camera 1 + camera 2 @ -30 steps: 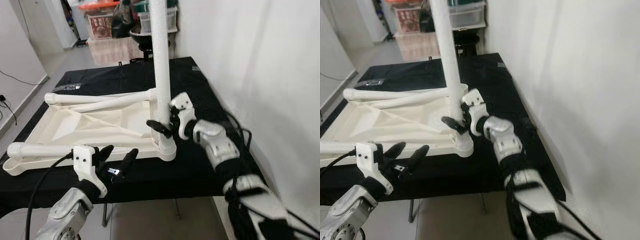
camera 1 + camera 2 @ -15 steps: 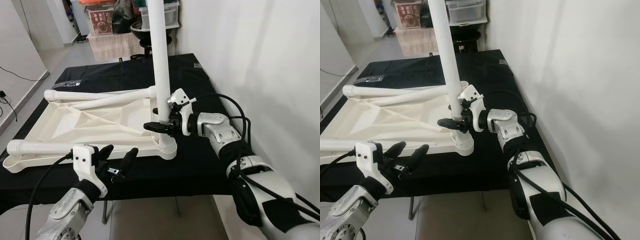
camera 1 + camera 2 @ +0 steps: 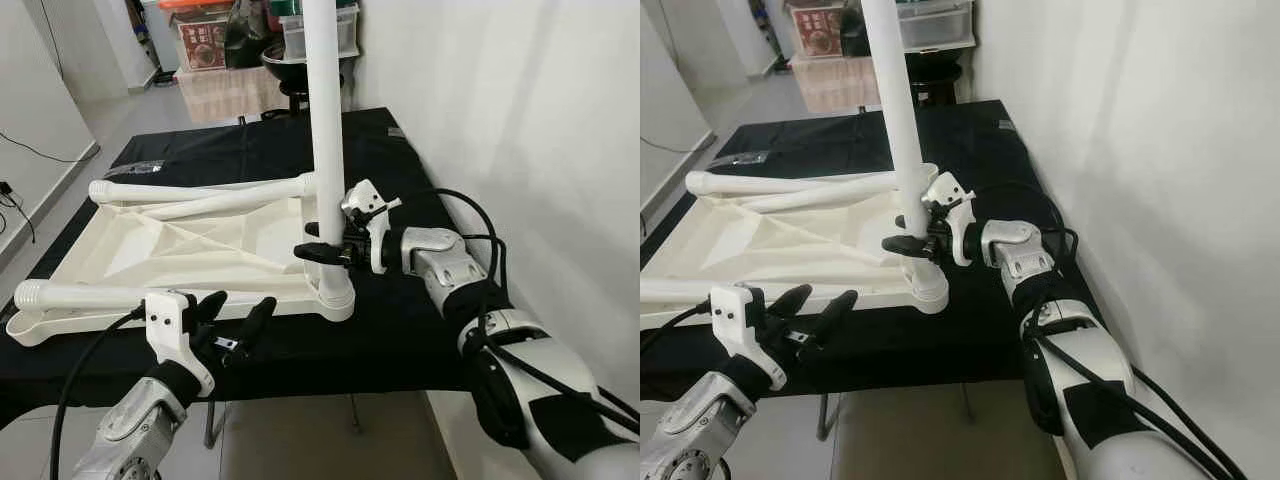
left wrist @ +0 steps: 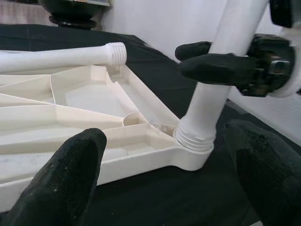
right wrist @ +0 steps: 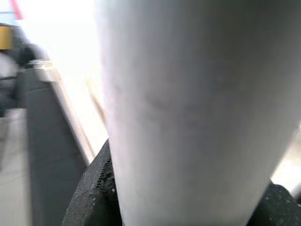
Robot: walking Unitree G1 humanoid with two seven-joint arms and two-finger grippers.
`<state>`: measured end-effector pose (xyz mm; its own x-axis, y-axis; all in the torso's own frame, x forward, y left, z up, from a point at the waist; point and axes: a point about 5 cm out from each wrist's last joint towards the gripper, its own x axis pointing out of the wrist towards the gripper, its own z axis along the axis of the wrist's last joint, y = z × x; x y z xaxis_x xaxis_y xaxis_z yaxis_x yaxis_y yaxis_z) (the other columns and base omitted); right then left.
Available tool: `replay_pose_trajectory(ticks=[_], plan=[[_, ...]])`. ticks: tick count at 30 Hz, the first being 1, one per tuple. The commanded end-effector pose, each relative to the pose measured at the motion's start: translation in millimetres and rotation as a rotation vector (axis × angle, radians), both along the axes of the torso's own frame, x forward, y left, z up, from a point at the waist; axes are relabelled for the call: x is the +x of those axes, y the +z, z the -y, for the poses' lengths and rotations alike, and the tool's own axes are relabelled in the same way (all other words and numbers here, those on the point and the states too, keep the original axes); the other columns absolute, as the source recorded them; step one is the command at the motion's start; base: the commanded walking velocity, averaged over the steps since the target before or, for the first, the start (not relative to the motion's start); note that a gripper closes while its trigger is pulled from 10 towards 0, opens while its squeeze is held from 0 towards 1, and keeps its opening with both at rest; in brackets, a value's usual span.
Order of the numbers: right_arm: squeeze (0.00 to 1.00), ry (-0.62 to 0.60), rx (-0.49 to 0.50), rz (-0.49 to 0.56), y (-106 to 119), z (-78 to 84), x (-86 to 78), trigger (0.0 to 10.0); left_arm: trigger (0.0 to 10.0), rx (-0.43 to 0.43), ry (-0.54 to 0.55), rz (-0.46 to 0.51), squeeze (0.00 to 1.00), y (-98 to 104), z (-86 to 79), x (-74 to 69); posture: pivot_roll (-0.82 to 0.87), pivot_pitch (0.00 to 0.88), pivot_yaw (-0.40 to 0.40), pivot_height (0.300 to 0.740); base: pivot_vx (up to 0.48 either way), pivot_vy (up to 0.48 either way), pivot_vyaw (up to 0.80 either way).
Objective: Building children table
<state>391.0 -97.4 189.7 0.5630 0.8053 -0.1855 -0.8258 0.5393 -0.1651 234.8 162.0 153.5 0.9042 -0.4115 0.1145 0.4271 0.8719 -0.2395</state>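
White plastic tabletop (image 3: 170,250) lies upside down, ribbed underside up. One white leg (image 3: 326,150) stands upright, threaded into its near right corner socket (image 3: 336,298). Three more legs (image 3: 200,190) (image 3: 80,294) lie flat, two at its far side and one along its near edge.

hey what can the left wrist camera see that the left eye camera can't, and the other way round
Left wrist view: the screw threads at the foot of the upright leg where it meets the tabletop's corner socket, close up between the left gripper's own fingers.

Left eye view: the whole black-covered table, storage boxes behind, the left gripper hovering at the near edge, jaws open.

Both: the right gripper clamped on the upright leg, and loose legs lying on the tabletop.
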Motion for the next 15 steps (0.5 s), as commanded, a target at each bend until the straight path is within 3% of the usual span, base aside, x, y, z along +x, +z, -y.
replay_pose_trajectory(ticks=[1,3,5,7,8,13,14,15], plan=[[0.00,-0.402,-0.029,-0.034,-34,1.8,-3.9,0.0,10.0,0.008,0.006,-0.006,0.00,0,-3.4,-2.6,-0.05,0.037,0.049,0.740,0.000,0.000,0.00],[0.00,-0.594,0.067,-0.129,-56,-15.4,-33.9,0.0,10.0,0.005,0.010,-0.005,0.00,0,-5.0,-1.4,-0.06,0.040,0.073,0.740,0.000,0.000,0.00],[0.00,-0.558,0.037,-0.099,-56,-23.5,-39.7,0.0,10.0,0.008,0.007,-0.006,0.00,0,-5.1,-0.4,-0.08,0.021,0.091,0.740,0.000,0.000,0.00],[0.00,-0.513,0.033,-0.085,-53,-27.2,-35.1,0.0,10.0,0.008,-0.002,-0.010,0.00,0,-5.0,0.7,-0.07,0.027,0.082,0.740,0.000,0.000,0.00],[0.00,-0.491,-0.013,-0.011,-45,-25.4,-19.7,0.0,10.0,0.009,-0.031,-0.013,0.00,0,-3.2,1.8,-0.06,0.024,0.071,0.740,0.000,0.000,0.00],[0.00,-0.506,-0.023,-0.021,-43,-26.2,-14.2,0.0,10.0,0.006,-0.019,-0.006,0.00,1,-3.3,1.7,-0.06,0.022,0.066,0.740,0.000,0.000,0.00],[0.00,-0.479,-0.003,-0.016,-38,-28.0,-12.3,10.0,10.0,0.003,-0.004,-0.002,0.00,1,-3.7,1.8,-0.06,0.021,0.061,0.740,0.000,0.000,0.00],[1.00,-0.435,0.020,-0.010,-31,-29.1,-10.1,10.0,10.0,-0.002,0.014,0.002,0.00,1,-4.3,2.1,-0.05,0.024,0.060,0.740,0.000,0.000,0.00]])
